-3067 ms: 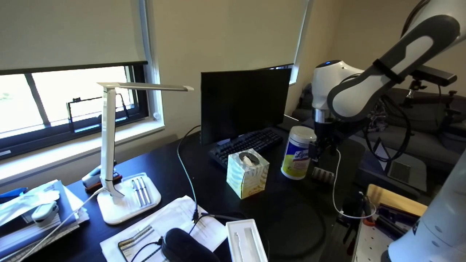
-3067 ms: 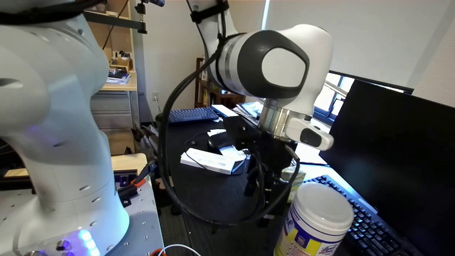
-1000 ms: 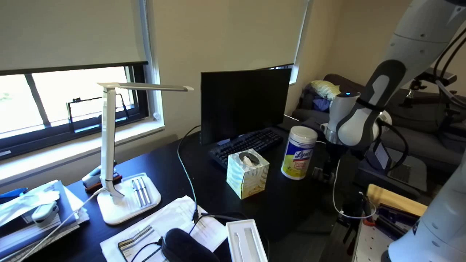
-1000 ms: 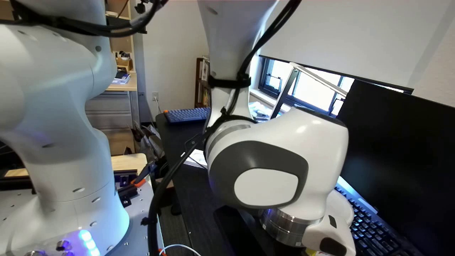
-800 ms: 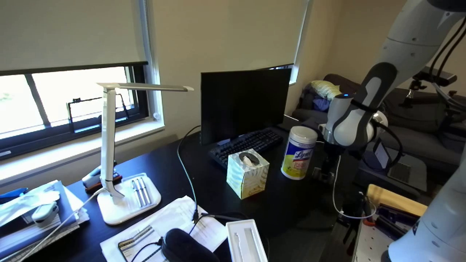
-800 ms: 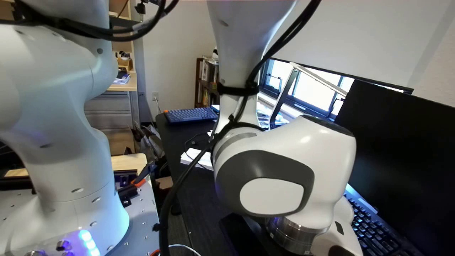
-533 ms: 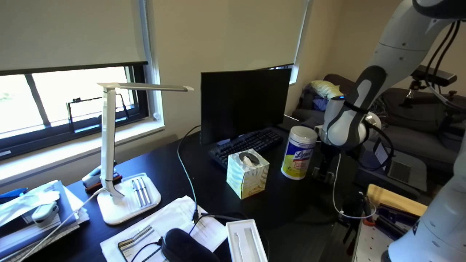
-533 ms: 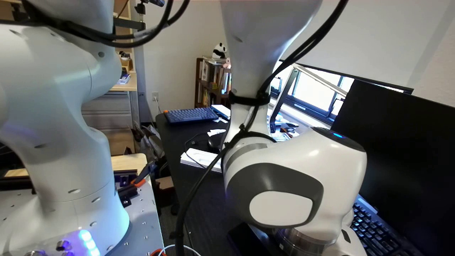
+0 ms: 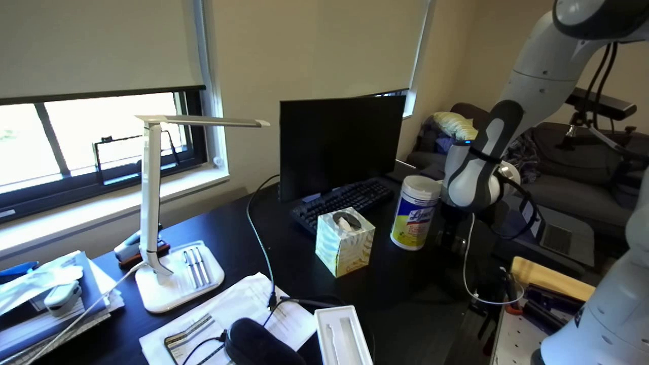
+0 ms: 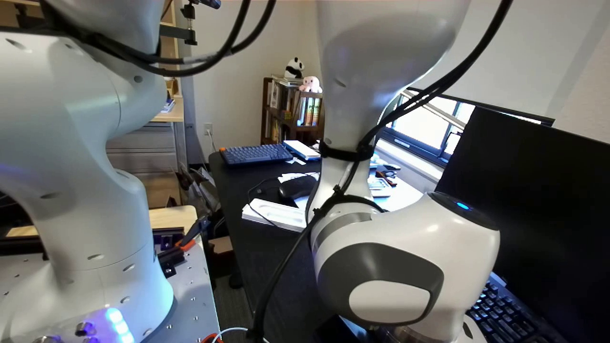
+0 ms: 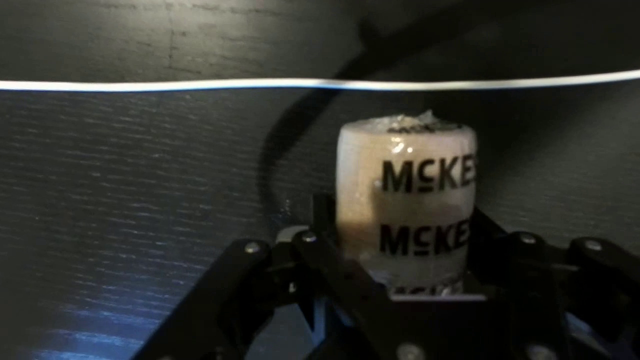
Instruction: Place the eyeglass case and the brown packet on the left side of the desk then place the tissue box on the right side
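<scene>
Dark desk (lamp, papers) by bright window

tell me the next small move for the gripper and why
I'd probably close the gripper firmly on the wrapped roll before any lift: in the wrist view its fingers stand on both sides of it, but whether both press it is hard to tell, so lifting now could let it slip.

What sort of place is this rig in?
Likely an office, home or workplace unclear: computer monitor and desk lamp on a dark desk, with a couch beyond it.
</scene>
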Controlling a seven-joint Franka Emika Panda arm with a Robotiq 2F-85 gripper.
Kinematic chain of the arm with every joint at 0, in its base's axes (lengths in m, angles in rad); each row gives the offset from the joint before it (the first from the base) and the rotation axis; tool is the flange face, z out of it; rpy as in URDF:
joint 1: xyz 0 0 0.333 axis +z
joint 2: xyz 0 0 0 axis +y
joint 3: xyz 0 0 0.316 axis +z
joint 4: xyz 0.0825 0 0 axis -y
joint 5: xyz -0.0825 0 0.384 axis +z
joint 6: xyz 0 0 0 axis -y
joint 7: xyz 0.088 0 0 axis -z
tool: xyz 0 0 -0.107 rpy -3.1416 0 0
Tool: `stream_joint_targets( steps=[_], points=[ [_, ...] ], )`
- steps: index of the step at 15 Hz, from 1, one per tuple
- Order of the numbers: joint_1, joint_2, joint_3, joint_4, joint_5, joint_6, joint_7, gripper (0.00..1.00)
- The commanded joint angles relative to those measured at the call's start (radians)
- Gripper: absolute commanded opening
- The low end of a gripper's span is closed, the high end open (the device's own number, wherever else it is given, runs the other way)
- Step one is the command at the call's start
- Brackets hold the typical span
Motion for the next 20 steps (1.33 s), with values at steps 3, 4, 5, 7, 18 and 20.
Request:
stream_joint_targets(
  steps=[3,4,5,7,18,20],
  points=[
    [-0.032,-0.032,0.025,-0.033,0.043,0.006,-0.020,0.20],
    [-0.040,-0.048,0.034,-0.048,0.050,0.005,-0.026,0.19],
    [-0.054,-0.078,0.049,-0.074,0.061,-0.002,-0.033,0.19],
    [-0.061,-0.125,0.062,-0.122,0.071,-0.008,-0.039,0.12],
    [0.192,-0.298,0.009,-0.177,0.027,-0.056,0.075,0.03],
    [0.253,-0.346,-0.019,-0.221,-0.019,-0.054,0.133,0.03]
  ],
)
